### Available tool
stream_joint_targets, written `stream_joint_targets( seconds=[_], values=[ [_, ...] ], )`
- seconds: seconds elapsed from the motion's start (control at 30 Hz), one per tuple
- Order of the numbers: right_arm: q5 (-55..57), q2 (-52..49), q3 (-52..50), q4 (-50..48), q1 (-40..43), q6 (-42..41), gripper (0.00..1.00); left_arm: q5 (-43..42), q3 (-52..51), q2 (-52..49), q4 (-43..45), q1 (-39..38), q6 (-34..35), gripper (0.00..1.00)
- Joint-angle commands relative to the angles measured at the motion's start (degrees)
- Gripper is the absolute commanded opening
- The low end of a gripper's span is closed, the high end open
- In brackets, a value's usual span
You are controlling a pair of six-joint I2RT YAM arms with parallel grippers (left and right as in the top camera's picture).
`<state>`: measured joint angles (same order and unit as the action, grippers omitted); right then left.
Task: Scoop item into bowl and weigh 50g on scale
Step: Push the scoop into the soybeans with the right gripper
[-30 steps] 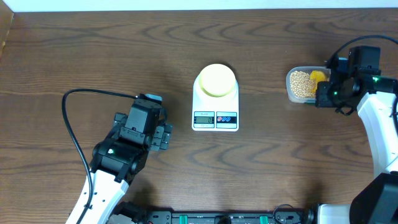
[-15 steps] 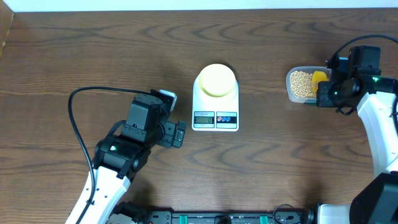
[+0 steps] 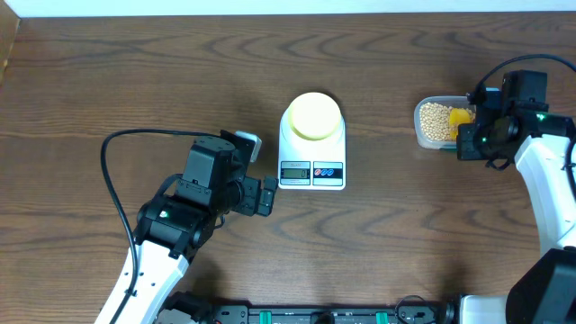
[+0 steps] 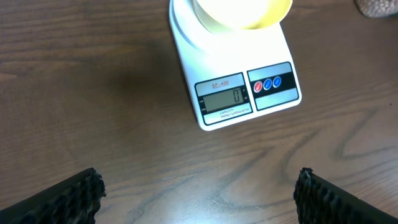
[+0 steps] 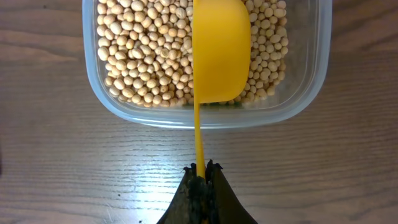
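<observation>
The scale [image 3: 311, 148] sits in the middle of the table [image 3: 135, 72]. The bowl [image 3: 313, 116] stands on the back part of the scale. The left gripper [image 3: 259, 169] is just left of the scale's front end, near it but not touching. Well off to the right is a tub [image 3: 421, 135] with the beans [image 3: 436, 121] in it. The scoop [image 5: 221, 50] lies over the beans, maybe resting on them. Its handle reaches out over the tub's wall and sits between the fingers of the right gripper [image 5: 200, 179], just beside the tub.
</observation>
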<state>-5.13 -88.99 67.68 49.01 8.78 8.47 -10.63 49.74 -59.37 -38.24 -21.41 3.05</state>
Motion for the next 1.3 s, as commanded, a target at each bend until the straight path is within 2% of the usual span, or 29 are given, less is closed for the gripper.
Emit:
stream_joint_targets(
  seconds=[0.0,0.3,0.5,0.77,1.07,1.27],
  values=[
    [0.0,-0.3,-1.3,-0.7,0.7,1.0,0.01,-0.7,0.1,-0.1,0.9,0.2,2.8,1.0],
    [-6.5,-0.3,-4.6,-5.1,0.7,1.0,0.01,-0.3,0.1,-0.1,4.1,0.6,6.4,1.0],
    [-7.5,-0.3,-5.1,-5.2,0.7,1.0,0.01,-0.3,0.1,-0.1,4.0,5.9,9.7,1.0],
    [-10.0,-0.3,-5.2,-5.6,2.3,-1.8,0.01,-0.3,0.1,-0.1,3.9,11.4,9.7,1.0],
    [-17.0,-0.3,-5.8,-5.6,7.7,-2.2,0.01,-0.3,0.1,-0.1,3.8,11.6,9.7,1.0],
    [-19.5,-0.3,-10.0,-9.6,8.9,-2.8,0.01,-0.3,0.1,-0.1,3.9,11.6,9.7,1.0]
  ],
)
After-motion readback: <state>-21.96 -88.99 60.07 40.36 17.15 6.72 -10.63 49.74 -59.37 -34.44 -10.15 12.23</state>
